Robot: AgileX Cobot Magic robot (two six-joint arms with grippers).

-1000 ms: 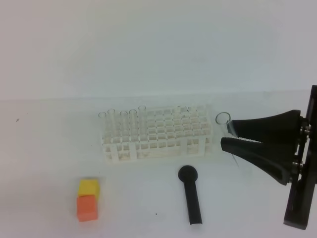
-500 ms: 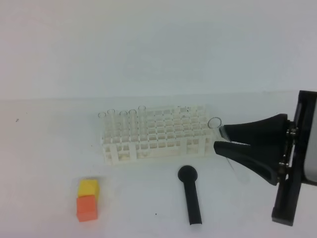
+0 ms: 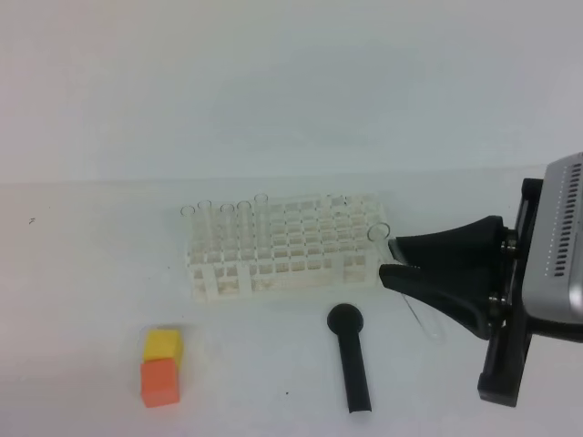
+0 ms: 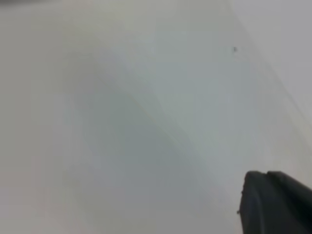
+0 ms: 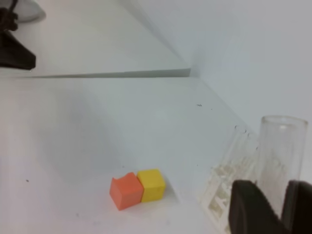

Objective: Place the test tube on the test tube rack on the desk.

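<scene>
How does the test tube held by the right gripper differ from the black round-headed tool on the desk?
The test tube is clear glass; the black tool is opaque. The tube is clamped in the right gripper, tilted, its mouth near the right end of the test tube rack; the tool lies flat and free on the desk. The tube ends in an open rim, the tool in a round head. Both are slim and of similar length.
</scene>
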